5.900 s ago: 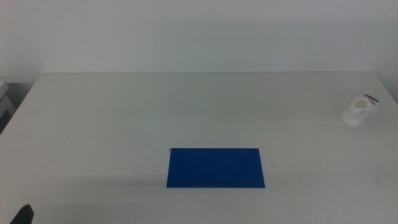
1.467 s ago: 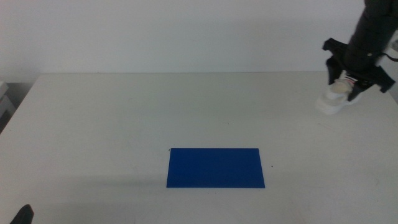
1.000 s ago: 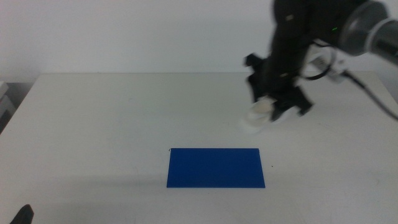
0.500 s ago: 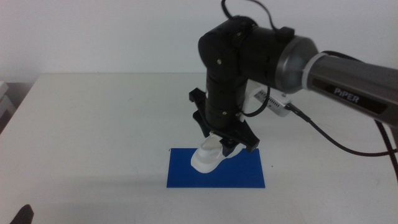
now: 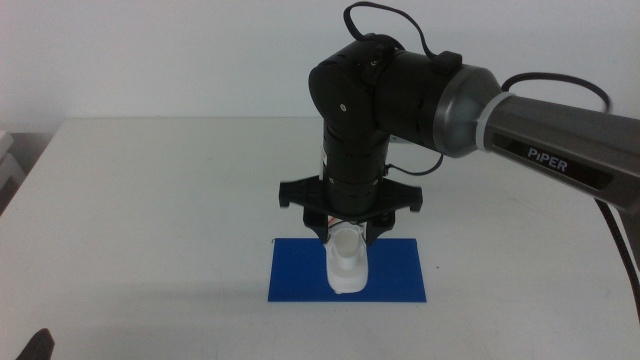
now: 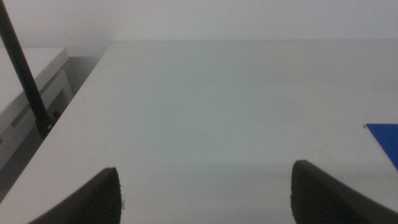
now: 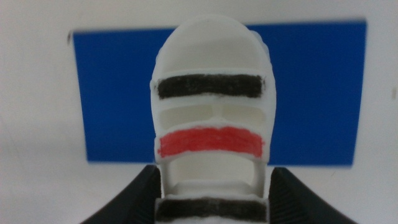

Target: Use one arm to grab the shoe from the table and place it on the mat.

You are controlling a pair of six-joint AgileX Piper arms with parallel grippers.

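Over the middle of the mat [image 5: 300, 270], right gripper [image 5: 346, 232] pointed straight down, jaws clamped on either side of the shoe [image 5: 346, 262] at its middle. Shoe held toe toward the back of the table, heel end toward the camera in the middle view; toe well above the blue surface. Seen from the right wrist, shoe [image 7: 210, 130] centred between the two dark jaws, straps in order from toe to heel: black, red, black. Mat [image 7: 112, 93] visible behind it on both sides, toe reaching close to the mat's far edge.

Right arm [image 5: 420, 90] entering from the right side of the middle view, grey forearm marked "PIPER", black wrist vertical above the mat. Mat lying flat on the white table [image 5: 150, 200], toward its near edge.

Left gripper [image 6: 205, 193] waiting low at the table's near left corner, jaws set wide apart, nothing between them. A corner of the mat [image 6: 384, 140] just visible from the left wrist.
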